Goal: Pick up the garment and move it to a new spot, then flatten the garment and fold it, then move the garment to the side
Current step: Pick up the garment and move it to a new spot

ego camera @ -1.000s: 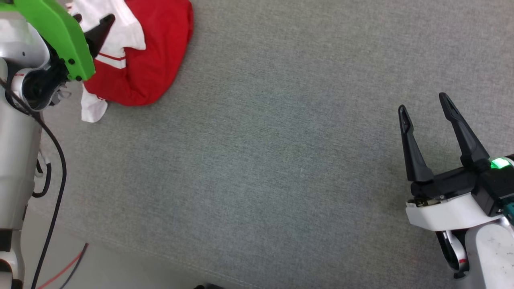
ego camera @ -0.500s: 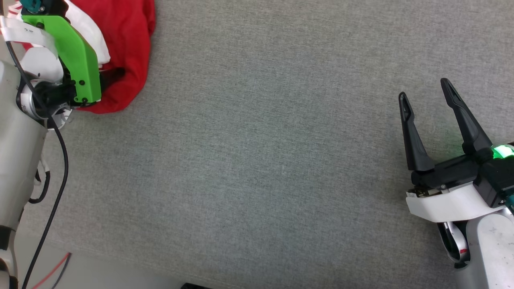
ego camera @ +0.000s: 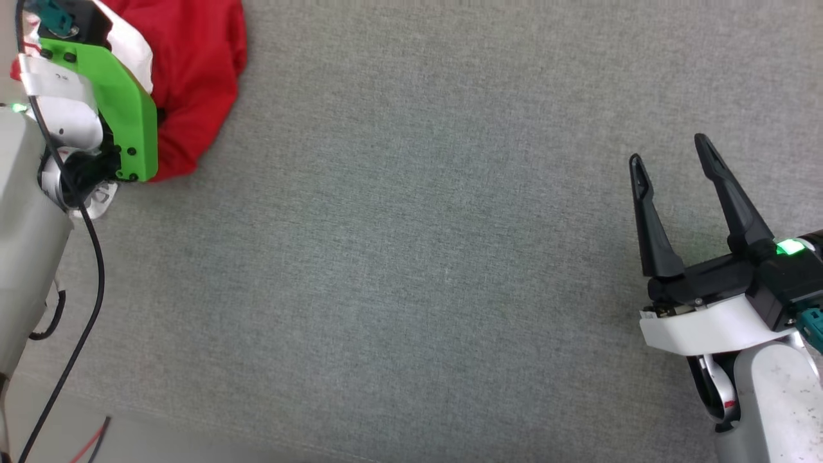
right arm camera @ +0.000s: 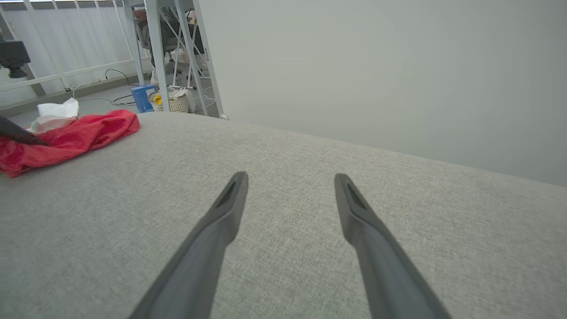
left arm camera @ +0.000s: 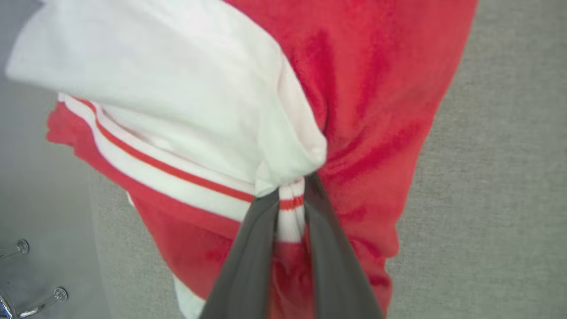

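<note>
Garment [left arm camera: 376, 110], striped trim tight inside narrow left tool [left arm camera: 291, 197]; right tool [right arm camera: 290, 176] wide, empty.

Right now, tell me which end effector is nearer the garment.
Left. The left end effector is shut on the garment at its striped sleeve trim. The right end effector hangs open above the grey surface, well off to the right.

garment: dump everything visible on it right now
The garment is soft red jersey-like cloth with white sleeve parts edged in red-and-white stripe trim. It lies crumpled in a heap, not flat, at the far left of the grey fabric surface, near its edge. The left gripper has its jaws shut on a bunched fold of the striped white trim.
</note>
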Motion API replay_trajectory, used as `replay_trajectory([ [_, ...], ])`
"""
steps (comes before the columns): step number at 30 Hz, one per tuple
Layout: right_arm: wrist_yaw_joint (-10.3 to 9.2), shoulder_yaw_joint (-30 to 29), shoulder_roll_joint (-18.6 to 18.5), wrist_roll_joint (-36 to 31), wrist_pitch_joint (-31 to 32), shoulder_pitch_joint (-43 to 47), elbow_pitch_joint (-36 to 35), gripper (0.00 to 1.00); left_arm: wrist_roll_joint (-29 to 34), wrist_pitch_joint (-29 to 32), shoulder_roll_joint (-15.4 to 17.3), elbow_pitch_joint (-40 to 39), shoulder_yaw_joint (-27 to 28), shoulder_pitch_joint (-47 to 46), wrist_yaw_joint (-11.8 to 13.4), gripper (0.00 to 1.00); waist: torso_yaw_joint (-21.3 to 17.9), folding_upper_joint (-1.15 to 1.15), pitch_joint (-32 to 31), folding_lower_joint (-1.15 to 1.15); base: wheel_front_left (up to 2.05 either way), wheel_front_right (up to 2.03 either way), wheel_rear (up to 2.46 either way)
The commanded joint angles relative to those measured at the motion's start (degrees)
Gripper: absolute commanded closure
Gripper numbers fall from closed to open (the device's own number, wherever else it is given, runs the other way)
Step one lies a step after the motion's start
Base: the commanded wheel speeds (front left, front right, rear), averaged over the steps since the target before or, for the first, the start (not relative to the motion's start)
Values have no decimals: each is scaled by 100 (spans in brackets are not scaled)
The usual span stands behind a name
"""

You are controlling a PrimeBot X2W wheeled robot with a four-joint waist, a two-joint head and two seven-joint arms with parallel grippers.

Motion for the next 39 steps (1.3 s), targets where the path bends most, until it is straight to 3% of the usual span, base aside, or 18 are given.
replay_trajectory([
  [1, -4, 1, 30, 62, -27, 52, 26, 0, 62, -143, 106, -92, -79, -89, -15, 100, 73, 35, -297, 0, 0, 0, 0],
  [9, -4, 61, 241, 134, -27, 193, 126, 0, 232, -598, 554, -925, -620, -389, -15, 100, -4, 35, -925, 0, 0, 0, 0],
  [20, -4, 4, 438, 194, -27, 446, 147, 0, 528, -837, 516, -2146, -1262, -644, -15, 100, -592, 35, -1377, 0, 0, 0, 0],
  [30, -4, -10, 494, 351, -27, 404, 113, 0, 830, -1077, -111, -2766, -2148, -872, -15, 100, -1449, 35, -1330, 0, 0, 0, 0],
  [39, -4, -203, 496, 592, -27, 417, 57, 0, 867, -1677, -1155, -2391, -3123, -991, -15, 100, -2005, 35, -1154, 0, 0, 0, 0],
])
